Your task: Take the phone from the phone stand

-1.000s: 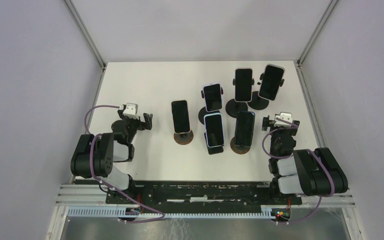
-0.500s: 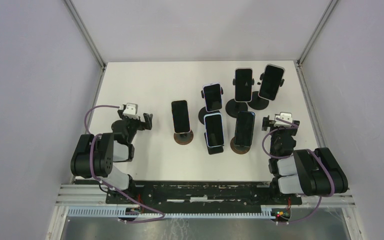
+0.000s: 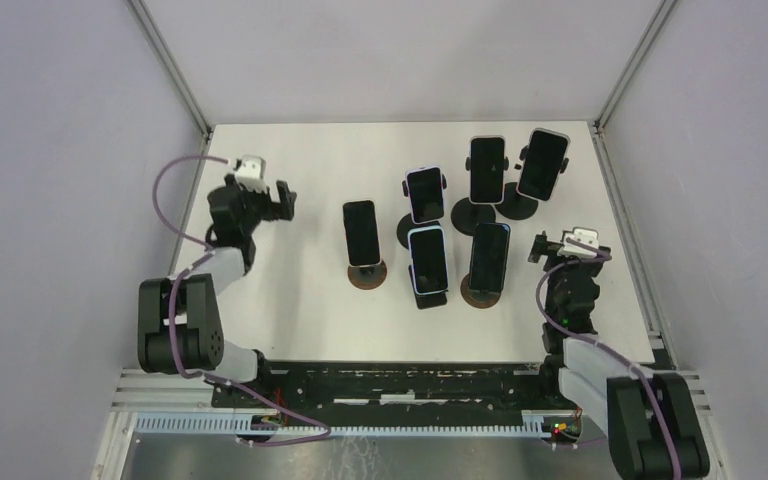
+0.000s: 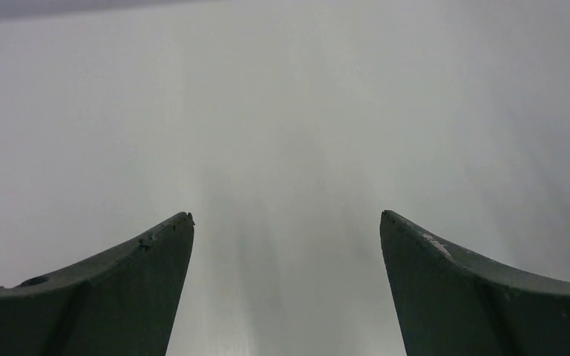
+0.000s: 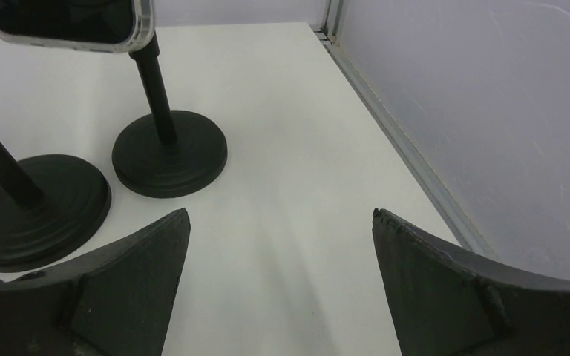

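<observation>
In the top view you have six black-screened slab phones, each seated upright on its own stand, grouped across the middle and upper right of the white counter (image 3: pixel 300 310). The leftmost phone (image 3: pixel 360 231) sits on a stand with a round brown base (image 3: pixel 367 277), a little apart from the others. To its right, two middle phones stand one above the other in the frame: the upper middle phone (image 3: pixel 425 194) and the lower middle phone (image 3: pixel 428 261). Just right of the lower one is the brown-based phone (image 3: pixel 488 256). In the upper right stand the rear pair of phones (image 3: pixel 486 169), side by side.

Your left claw (image 3: pixel 253 197) hangs at the left of the frame, well apart from the leftmost phone. Its jaws are spread wide with nothing between them. In its wrist view, the two dark fingers (image 4: pixel 141 289) frame only bare counter. A dark sliver at the right edge is too small to tell.

Your right claw (image 3: pixel 568 252) sits at the right of the frame, near the brown-based phone but not touching it. It is also spread wide and empty. Its wrist view shows a black disc base (image 5: pixel 169 152) in the upper left, with a thin post rising to the bottom edge of a clear-cased phone (image 5: pixel 67 18). A second black disc base (image 5: pixel 37 204) lies at the left edge, and the grey side wall (image 5: pixel 490 111) fills the right.
</observation>
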Available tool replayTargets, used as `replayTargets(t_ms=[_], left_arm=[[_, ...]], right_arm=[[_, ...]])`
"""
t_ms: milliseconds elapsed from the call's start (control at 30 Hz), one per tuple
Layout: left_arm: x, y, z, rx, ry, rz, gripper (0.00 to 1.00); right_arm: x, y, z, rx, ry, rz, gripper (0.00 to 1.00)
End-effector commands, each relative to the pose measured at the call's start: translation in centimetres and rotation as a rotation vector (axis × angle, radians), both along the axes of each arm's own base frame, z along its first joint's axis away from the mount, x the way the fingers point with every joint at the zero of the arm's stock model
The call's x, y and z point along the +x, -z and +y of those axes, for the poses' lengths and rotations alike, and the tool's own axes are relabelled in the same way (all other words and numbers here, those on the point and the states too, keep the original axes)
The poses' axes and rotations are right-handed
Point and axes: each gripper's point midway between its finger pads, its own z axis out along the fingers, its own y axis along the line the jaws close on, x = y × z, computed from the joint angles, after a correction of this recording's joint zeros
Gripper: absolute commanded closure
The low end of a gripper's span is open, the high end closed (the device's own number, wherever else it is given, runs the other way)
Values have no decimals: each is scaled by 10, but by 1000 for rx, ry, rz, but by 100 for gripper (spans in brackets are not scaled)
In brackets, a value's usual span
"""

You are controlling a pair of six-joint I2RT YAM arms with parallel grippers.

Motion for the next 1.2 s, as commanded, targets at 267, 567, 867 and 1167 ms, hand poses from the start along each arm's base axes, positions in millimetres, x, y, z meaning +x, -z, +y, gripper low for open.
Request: replayTargets(t_ms=[267,567,867,1167], left_arm=[[-9,-158,47,38,-45,60,0],[-50,-136,12,-118,180,276,0],[-119,-89,-114,-122,648,442,8],[-132,-49,-165,-171,808,516,16]], right_arm=[[-5,-63,30,580,-14,-9,2],[-10,-110,95,497,-365,144,2],[-18,-124,155,448,-583,239,2],[-28,-145,228,371,-923,314,2]])
